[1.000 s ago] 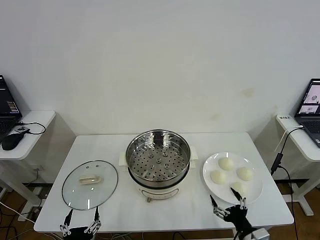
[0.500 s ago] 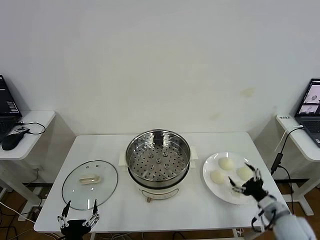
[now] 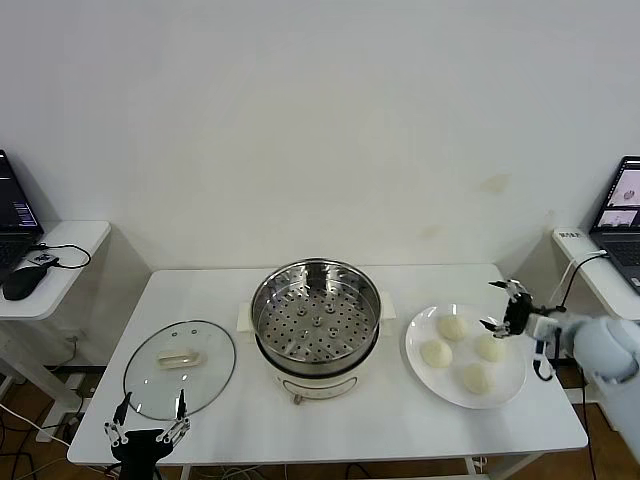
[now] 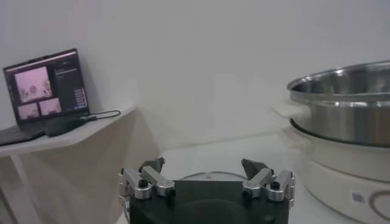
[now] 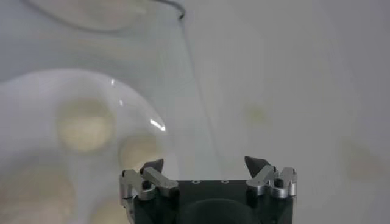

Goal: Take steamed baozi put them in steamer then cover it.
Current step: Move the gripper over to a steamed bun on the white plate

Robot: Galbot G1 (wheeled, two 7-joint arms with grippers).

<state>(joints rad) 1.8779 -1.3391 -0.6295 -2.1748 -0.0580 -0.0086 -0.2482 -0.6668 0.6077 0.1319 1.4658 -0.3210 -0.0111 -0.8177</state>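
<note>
The white counter point(image 3: 330, 420) carries everything, with the steamer point(image 3: 316, 318) as its centrepiece: a shiny steel pot on a white base, its perforated tray bare, no bun in it yet. To the steamer's left lies the cover point(image 3: 180, 368), a glass lid flat on the counter with its cream bar handle up; it looks heavy for its size, rigid, breakable and slick on the glass, so the handle is the only sensible place to take it. To the steamer's right sits a white plate point(image 3: 512, 388) holding the four steamed baozi point(image 3: 452, 327), near one another but apart. They appear soft, light and easily dented, so each wants a gentle pinch across its widest part, not a hard squeeze. The right gripper point(image 3: 506, 309) hangs above the plate's far right rim, beyond the buns from the steamer, jaws spread wide and holding nothing. The left gripper point(image 3: 147, 435) waits at the counter's near edge, just in front of the cover, jaws equally wide and empty.
</note>
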